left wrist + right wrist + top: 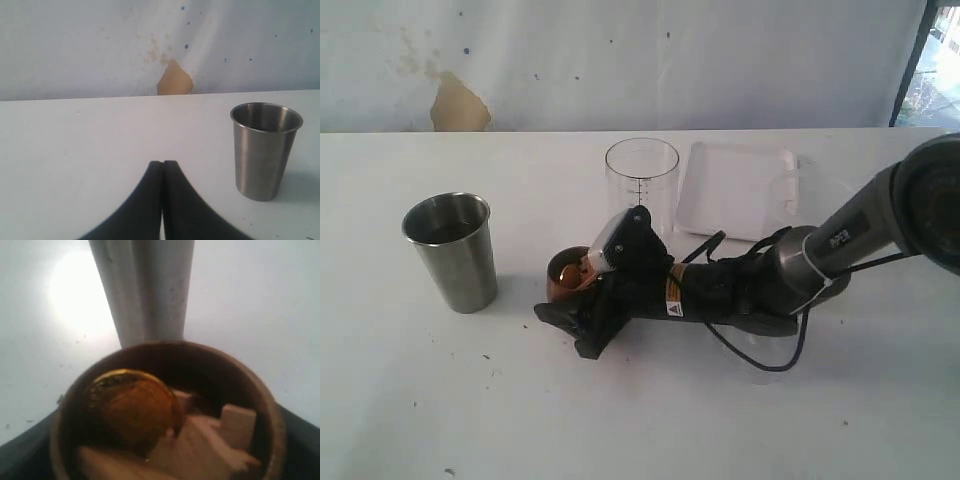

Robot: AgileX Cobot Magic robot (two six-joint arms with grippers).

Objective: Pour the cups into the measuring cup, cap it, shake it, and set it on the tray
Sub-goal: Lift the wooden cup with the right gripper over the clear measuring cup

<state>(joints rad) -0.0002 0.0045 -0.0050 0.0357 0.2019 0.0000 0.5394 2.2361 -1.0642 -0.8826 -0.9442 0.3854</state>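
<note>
The reddish-brown wooden cup [568,272] stands near the table's middle, holding an orange round piece [135,407] and pale wooden bits [220,440]. My right gripper [572,292] reaches in from the right, and its dark fingers [22,455] press both sides of the wooden cup [165,352]. The steel tumbler [451,251] stands upright at the left and also shows just past the cup [145,290]. Behind the arm stands the clear measuring cup [642,185], upright and uncapped. The white tray [735,190] lies to its right. My left gripper [163,163] is shut and holds nothing, left of the steel tumbler [265,150].
A frosted container with a handle [798,190] sits at the tray's right edge. The right arm's cables [760,360] loop onto the table. A white wall with a tan patch [458,105] backs the table.
</note>
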